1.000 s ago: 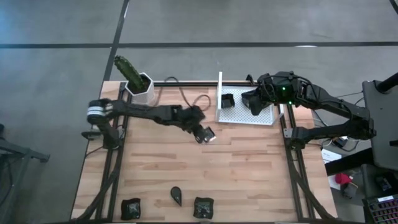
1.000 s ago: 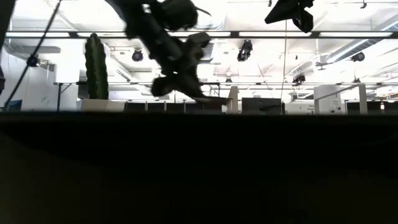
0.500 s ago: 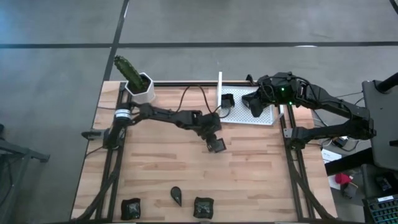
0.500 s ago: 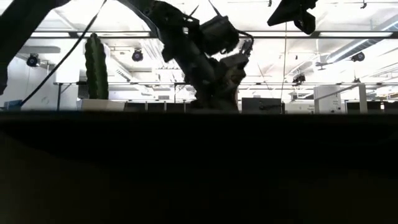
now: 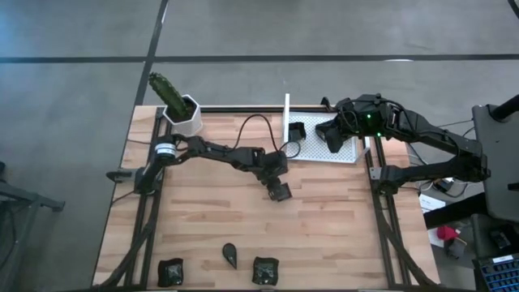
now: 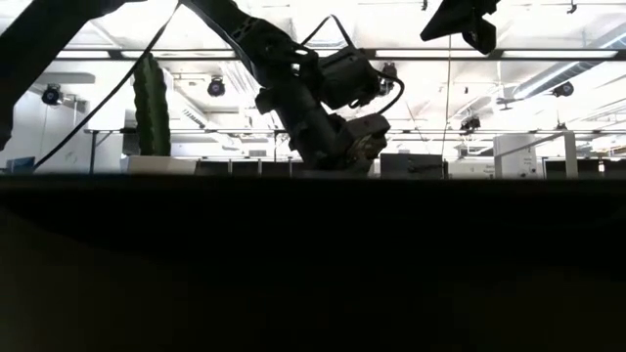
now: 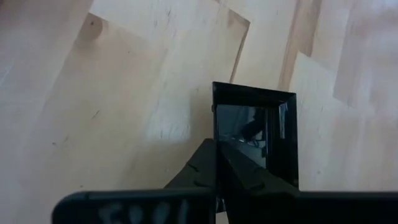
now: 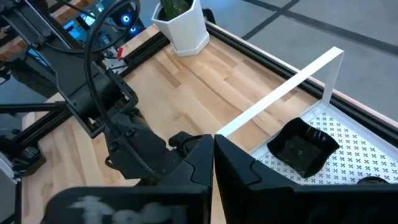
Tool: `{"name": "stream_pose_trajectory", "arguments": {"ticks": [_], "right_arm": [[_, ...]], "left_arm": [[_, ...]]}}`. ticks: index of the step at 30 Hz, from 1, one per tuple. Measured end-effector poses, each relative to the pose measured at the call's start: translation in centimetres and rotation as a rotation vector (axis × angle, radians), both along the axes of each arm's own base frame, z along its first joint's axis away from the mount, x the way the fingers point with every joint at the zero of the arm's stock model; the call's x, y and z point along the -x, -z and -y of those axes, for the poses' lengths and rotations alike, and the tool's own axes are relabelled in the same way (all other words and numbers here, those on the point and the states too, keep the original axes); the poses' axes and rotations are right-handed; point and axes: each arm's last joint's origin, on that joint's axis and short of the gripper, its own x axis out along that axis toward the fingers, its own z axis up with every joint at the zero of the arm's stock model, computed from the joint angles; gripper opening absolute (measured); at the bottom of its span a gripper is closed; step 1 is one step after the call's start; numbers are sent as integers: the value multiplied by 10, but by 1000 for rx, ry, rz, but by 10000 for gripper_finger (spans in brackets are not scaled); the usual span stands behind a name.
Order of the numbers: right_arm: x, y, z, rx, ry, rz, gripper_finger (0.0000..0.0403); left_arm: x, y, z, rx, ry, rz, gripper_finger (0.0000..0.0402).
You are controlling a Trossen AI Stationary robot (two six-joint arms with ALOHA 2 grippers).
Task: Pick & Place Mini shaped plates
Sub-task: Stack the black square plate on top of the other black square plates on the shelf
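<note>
We note the left gripper [image 5: 280, 192] low over mid-table, its fingers [image 7: 249, 177] clamped on the near edge of a square mini plate [image 7: 256, 134] that sits flat against the wooden table [image 5: 324, 235]. Against the shot half a second back it has barely shifted, sitting slightly nearer the arm's elbow; a full second ago it was farther left and carried higher, so the arm has swung toward the tray and come down.

The right gripper [image 5: 332, 139] hangs above the white tray [image 5: 320, 152] at the table's far right, fingers [image 8: 242, 168] pressed together with nothing between them. We see no change in it across the three moments.

One dark plate [image 8: 303, 147] lies in the tray beside its upright white wall, same spot as before. Three more wait along the near edge: a square one [image 5: 170, 272], a leaf-shaped one [image 5: 230, 255], another square one [image 5: 265, 270], all unmoved. The cactus pot [image 5: 183, 113] holds the far left corner.
</note>
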Motion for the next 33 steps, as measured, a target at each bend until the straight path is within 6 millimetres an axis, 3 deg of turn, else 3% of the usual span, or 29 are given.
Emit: {"name": "stream_pose_trajectory", "arguments": {"ticks": [10, 13, 20, 27, 33], "right_arm": [[0, 0, 0, 1, -5, -1, 12], [-2, 1, -1, -7, -73, -4, 12], [-21, 23, -12, 47, -306, -103, 12], [-40, 53, -32, 122, -503, -232, 12], [-61, 73, -40, 110, -569, -316, 13]], "left_arm": [[1, 0, 0, -6, -2, -5, 51], [4, -9, -1, -7, -3, -1, 54], [25, -65, 2, -95, 1, 51, 55], [67, -136, 14, -305, -77, 149, 55], [105, -170, 21, -387, -148, 239, 55]]}}
